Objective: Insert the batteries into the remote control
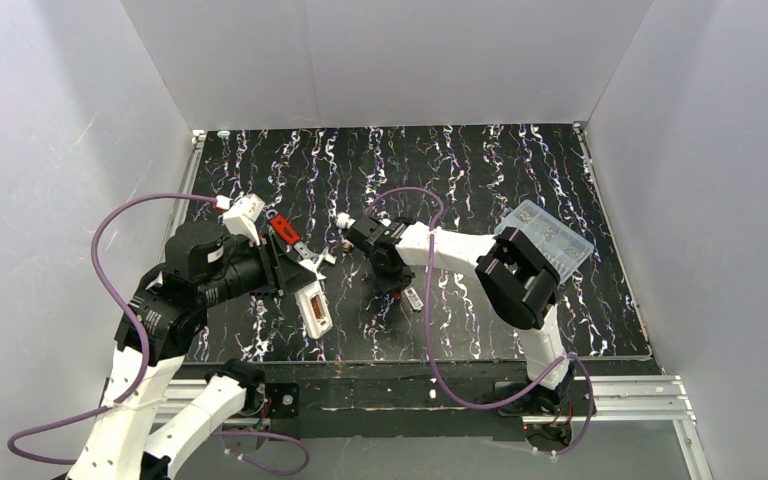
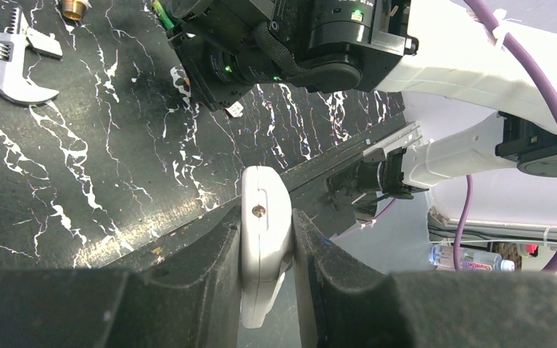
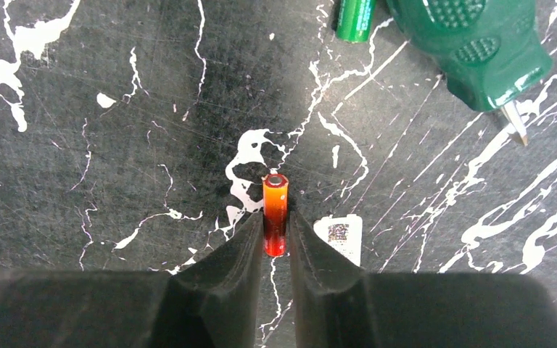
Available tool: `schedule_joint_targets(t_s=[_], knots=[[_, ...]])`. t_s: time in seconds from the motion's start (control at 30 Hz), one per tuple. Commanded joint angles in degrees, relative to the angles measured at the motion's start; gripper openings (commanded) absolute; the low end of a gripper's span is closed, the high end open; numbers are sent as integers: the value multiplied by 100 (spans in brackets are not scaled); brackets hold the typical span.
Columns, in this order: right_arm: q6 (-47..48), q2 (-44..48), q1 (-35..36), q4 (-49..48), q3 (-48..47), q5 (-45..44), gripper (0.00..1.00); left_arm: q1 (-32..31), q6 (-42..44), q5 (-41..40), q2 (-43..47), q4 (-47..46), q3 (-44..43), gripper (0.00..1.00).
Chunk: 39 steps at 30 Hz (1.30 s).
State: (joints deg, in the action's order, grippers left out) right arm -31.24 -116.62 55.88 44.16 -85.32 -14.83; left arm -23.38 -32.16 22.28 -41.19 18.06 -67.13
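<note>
One battery (image 3: pixel 275 210) sits pinched in my right gripper (image 3: pixel 275 230), prob. just off the table (image 3: pixel 116 109); left gripper (image 2: pixel 267 250) clamps the remote control (image 2: pixel 265 210) edge-on. Risk: fingers (image 3: pixel 239 261) hold only the cell's lower end, so it could pivot or slip w/ any jolt.

R fingers (image 3: pixel 225 283) | grip orange batt (image 3: pixel 275 206) both sides | green screwdriver (image 3: pixel 471 43) top-rt, apart

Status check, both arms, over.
Copy: left gripper shut on remote control; right gripper shut on one battery; green screwdriver lies apart, not blocking.
</note>
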Motion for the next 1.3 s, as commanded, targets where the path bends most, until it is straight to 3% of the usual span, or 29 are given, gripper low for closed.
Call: schedule_joint_targets(t_s=[0.0, 0.2, 0.33, 0.43, 0.53, 0.63, 0.8, 1.0, 1.17, 1.27], knots=[[3, -174, 25, 103, 348, 237, 23, -18, 8, 121, 5, 10, -127, 0], [44, 236, -60, -108, 199, 377, 1, -19, -48, 381, -64, -197, -110, 0], [-160, 1117, -427, -235, 294, 592, 1, -20, -242, 842, -117, -896, 45, 0], [-48, 2064, -659, -690, 712, 642, 1, -20, -540, 1369, -138, -1926, 421, 0], [579, 2975, -668, -1206, 1155, 511, 1, -18, -1091, 2059, -216, -3662, 842, 0], [1172, 3781, -675, -1636, 1682, 459, 1, -18, -1387, 2406, -429, -4602, 995, 0], [1759, 5171, -683, -2354, 2348, 335, 1, -18, -801, 2420, -568, -4564, 801, 0], [2787, 6684, -682, -4027, 3480, 330, 1, -18, -213, 2304, -785, -4583, 712, 0], [3423, 6985, -681, -4067, 3453, 168, 1, -18, 94, 2037, -973, -4760, 779, 0], [3512, 6939, -684, -3900, 3309, 191, 1, -26, 228, 1455, -896, -5158, 1053, 0]])
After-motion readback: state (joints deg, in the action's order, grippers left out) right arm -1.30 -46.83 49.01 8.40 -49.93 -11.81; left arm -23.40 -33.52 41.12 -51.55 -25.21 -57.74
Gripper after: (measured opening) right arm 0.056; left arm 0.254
